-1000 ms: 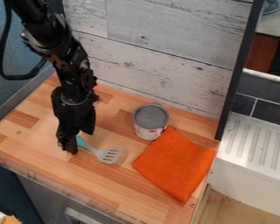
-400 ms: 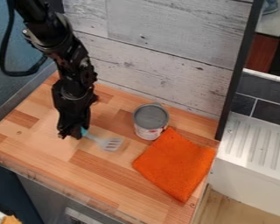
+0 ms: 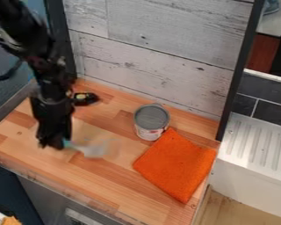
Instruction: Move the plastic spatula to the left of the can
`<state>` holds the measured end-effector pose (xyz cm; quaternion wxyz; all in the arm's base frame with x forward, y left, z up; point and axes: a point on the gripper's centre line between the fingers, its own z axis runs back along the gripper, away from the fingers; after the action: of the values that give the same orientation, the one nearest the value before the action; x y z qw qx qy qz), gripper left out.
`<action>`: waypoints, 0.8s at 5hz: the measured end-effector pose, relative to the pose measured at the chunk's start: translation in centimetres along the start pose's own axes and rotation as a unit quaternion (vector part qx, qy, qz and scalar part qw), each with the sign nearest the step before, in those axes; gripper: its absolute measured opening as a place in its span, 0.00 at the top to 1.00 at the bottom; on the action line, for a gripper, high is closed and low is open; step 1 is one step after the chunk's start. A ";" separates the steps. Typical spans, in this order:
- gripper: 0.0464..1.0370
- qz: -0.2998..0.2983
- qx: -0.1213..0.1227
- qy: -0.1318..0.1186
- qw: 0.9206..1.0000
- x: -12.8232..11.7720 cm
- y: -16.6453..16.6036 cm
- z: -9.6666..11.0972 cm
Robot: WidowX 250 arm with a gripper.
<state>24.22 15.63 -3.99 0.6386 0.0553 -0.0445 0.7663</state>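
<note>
The gripper (image 3: 56,144) has its 2 fingers pinching the plastic spatula (image 3: 95,150) by its teal end. The blurred blade is left of the can (image 3: 150,121) in view, apart from it.

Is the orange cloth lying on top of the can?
No, the orange cloth lies on the counter beside the can.

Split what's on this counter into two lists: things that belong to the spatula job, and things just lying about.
Part of the job:
plastic spatula, its handle in the jaws
can, the marker for where the spatula goes

Just lying about:
orange cloth, beside the can
</note>
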 end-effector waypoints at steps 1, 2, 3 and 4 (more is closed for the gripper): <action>0.72 0.061 0.003 0.020 0.998 2.1 -0.6 1.2; 0.72 0.176 0.007 0.037 0.984 4.0 -2.2 2.6; 0.72 0.267 0.025 0.048 0.962 4.5 -3.4 2.6; 0.72 0.303 0.029 0.054 0.951 4.2 -4.5 2.0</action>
<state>27.97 20.29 -1.38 0.3762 0.0164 -0.0026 0.9264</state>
